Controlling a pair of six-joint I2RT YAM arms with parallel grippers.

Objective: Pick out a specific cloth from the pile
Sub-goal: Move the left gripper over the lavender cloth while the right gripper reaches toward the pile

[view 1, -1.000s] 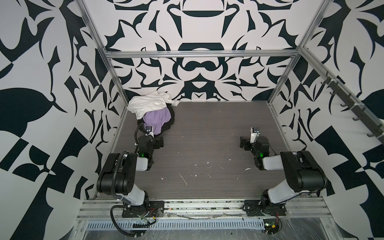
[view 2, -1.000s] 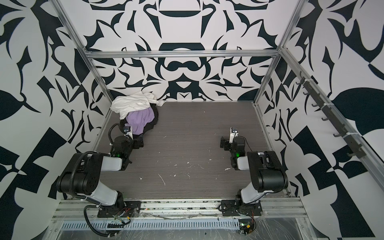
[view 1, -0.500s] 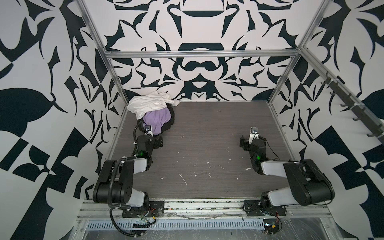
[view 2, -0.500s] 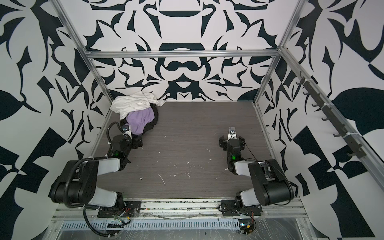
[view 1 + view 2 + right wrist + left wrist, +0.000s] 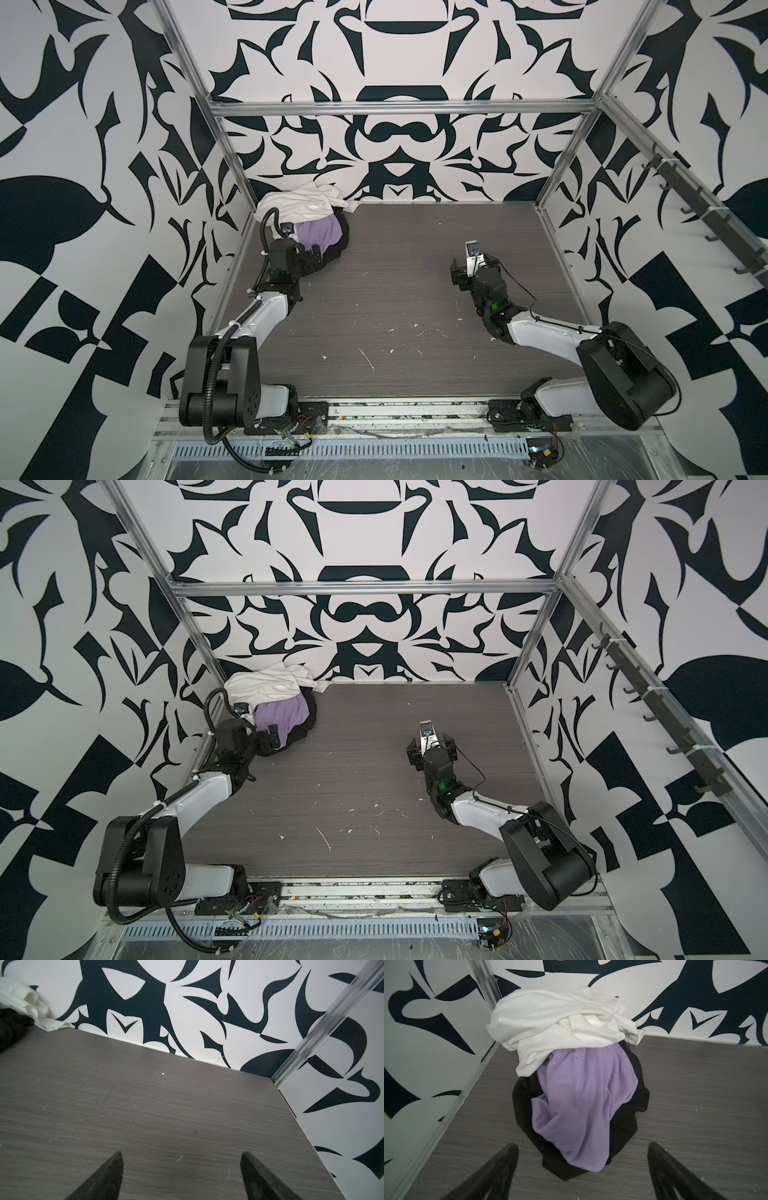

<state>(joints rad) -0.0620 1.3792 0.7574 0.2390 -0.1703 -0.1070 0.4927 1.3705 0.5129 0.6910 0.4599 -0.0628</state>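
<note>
Poised at the table's [image 5: 695,1105] far-left corner, left gripper [image 5: 582,1147] spread wide, empty. Soft, light, wrinkly cloth [image 5: 577,1105], probably pinned under the off-white cloth [image 5: 550,1022] (pinch the loose near fold).

Lavender cloth [image 5: 581,1105] lies over black cloth [image 5: 523,1095], under white cloth [image 5: 550,1020]; left pincer [image 5: 582,1144] is spread wide nearby.

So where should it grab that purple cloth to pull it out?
Probably the loose end of the purple cloth nearest the open left hand, approached from the bare table side. That end lies on top of the black cloth, while the off-white cloth covers its far end.
</note>
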